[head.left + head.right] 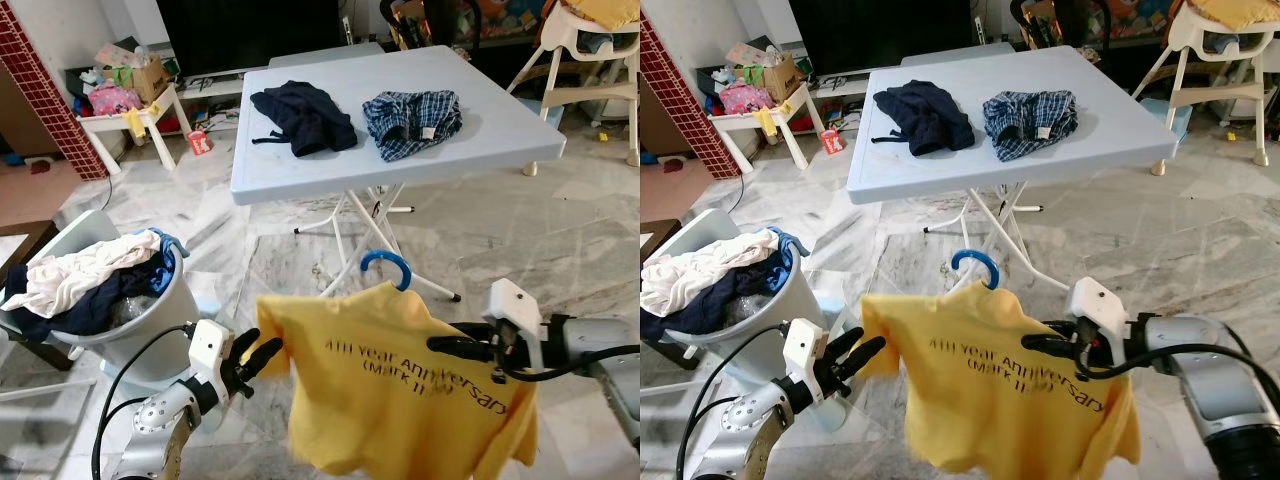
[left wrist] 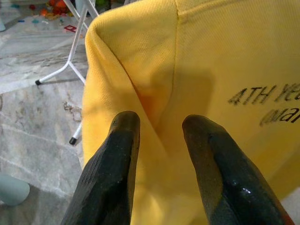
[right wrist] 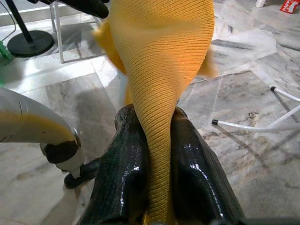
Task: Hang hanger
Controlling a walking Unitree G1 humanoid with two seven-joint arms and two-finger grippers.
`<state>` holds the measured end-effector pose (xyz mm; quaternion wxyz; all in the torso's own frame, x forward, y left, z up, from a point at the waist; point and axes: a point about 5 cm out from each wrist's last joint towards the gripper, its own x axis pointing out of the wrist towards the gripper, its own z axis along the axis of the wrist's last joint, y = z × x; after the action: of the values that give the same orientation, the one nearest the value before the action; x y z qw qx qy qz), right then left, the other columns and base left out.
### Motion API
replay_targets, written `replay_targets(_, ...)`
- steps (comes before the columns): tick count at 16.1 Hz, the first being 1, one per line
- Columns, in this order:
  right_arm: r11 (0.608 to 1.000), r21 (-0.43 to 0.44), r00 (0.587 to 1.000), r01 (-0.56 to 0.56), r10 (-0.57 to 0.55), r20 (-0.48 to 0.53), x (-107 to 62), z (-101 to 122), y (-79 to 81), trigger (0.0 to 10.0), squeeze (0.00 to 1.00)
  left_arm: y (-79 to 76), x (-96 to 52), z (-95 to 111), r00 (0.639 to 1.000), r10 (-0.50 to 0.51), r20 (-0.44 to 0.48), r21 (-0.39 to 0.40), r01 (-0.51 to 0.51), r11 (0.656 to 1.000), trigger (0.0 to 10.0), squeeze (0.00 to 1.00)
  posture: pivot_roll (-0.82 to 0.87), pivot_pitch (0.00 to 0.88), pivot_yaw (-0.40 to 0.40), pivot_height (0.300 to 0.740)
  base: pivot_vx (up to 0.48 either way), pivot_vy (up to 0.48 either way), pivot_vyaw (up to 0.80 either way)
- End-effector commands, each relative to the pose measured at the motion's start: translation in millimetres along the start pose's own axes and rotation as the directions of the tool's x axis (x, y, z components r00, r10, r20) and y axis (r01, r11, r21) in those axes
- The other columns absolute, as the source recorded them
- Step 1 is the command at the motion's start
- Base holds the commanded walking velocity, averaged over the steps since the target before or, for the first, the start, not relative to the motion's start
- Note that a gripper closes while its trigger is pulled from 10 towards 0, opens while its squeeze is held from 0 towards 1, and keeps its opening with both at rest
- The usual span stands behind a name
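A yellow T-shirt (image 1: 400, 390) with dark lettering hangs on a blue hanger, whose hook (image 1: 386, 264) sticks up above the collar. My right gripper (image 1: 450, 347) is shut on the shirt's right shoulder and holds it up in front of me. The right wrist view shows the yellow fabric (image 3: 159, 93) pinched between both fingers. My left gripper (image 1: 262, 358) is open at the shirt's left shoulder. In the left wrist view the fingers (image 2: 112, 159) stand apart, with the fabric (image 2: 197, 61) just beyond their tips.
A light grey folding table (image 1: 300, 175) stands ahead, carrying a dark garment (image 1: 305, 115) and a plaid one (image 1: 412, 118). A pale laundry basket (image 1: 150, 320) full of clothes sits at my left. A white high chair (image 1: 590, 60) is at the back right.
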<state>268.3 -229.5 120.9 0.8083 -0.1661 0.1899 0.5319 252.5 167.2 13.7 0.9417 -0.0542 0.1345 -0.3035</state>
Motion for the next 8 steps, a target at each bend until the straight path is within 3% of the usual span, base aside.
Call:
replay_targets(1, 0.999, -0.047, 0.999, 0.017, -0.015, 0.030, 0.9, 10.9, -4.9, 10.0, 0.00, 6.1, -1.3, 5.9, 1.000, 0.022, 0.012, 0.007, -0.022, 1.000, 0.0, 0.00, -0.17, 0.000, 0.126, 0.740, 0.000, 0.000, 0.00)
replay_targets(8, 0.999, -0.043, 0.999, -0.007, 0.009, 0.042, -3.6, 10.7, -6.3, 10.0, 0.00, 12.5, -5.7, 3.6, 0.997, 0.083, 0.002, 0.032, -0.083, 0.996, 0.0, 0.00, -0.17, 0.000, 0.122, 0.740, 0.000, 0.000, 0.00)
